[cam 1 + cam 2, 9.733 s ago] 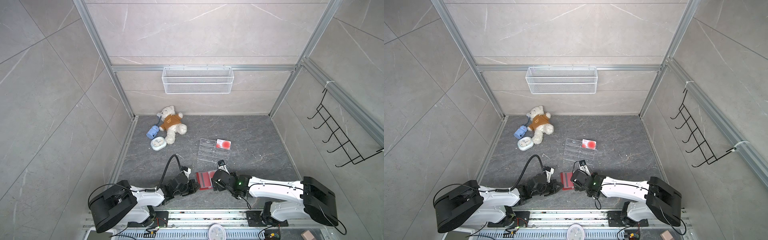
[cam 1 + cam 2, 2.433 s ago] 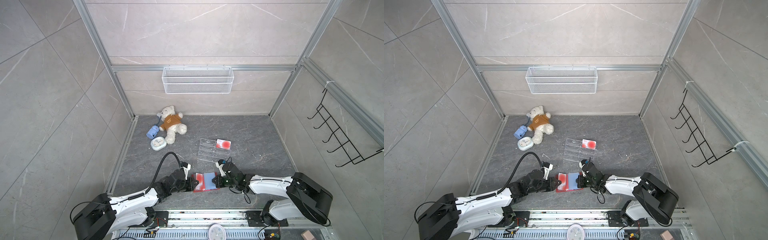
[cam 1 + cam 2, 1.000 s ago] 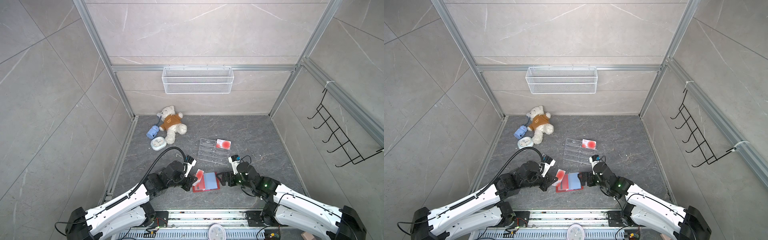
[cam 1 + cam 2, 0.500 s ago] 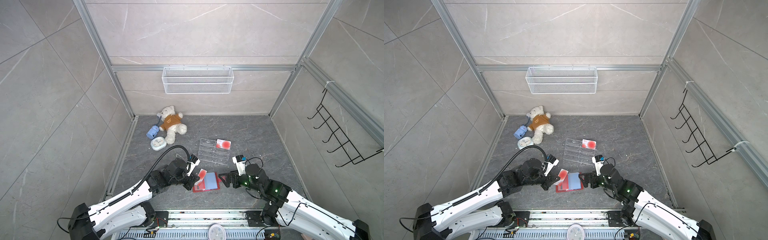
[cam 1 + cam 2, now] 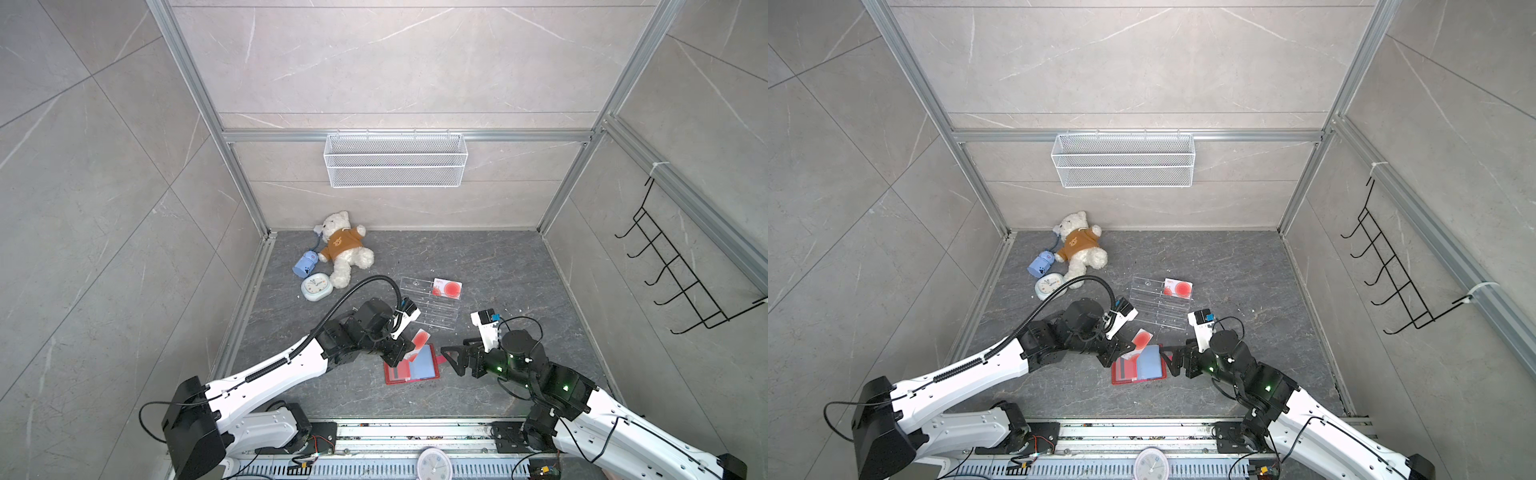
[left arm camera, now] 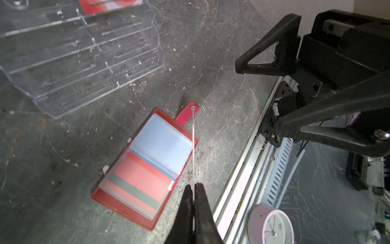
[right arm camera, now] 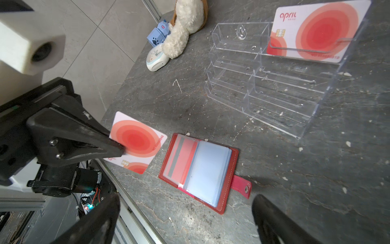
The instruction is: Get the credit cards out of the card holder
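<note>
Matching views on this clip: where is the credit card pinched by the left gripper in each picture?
In a top view: credit card tilted over the open card holder's far left corner.
In a top view: same spot, just short of the clear rack.
Left wrist: edge-on, a thin pale line rising from the shut left gripper.
Right wrist: face-on, beside the holder, opposite its snap tab.
Shared landmark: the card holder.
</note>
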